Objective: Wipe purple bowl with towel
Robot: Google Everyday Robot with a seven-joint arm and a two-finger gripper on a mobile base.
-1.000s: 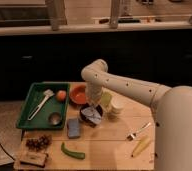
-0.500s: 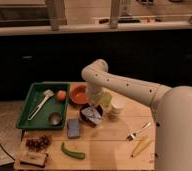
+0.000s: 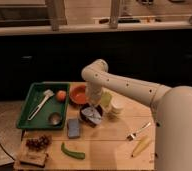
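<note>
Camera view: pincer (image 3: pixel 93 106) seemingly atop towel (image 3: pixel 89 114)

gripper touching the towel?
Cannot tell. Camera view shows the gripper low over the towel at the purple bowl, but the wrist hides any contact or gap.

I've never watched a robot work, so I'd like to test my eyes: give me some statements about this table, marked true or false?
1. The robot's hand is over the purple bowl. True.
2. The towel lies in the green tray. False: it is at the purple bowl, under the hand.
3. The blue sponge lies on the table beside the purple bowl. True.
4. The orange bowl sits inside the purple bowl. False: it stands apart, next to the green tray.
</note>
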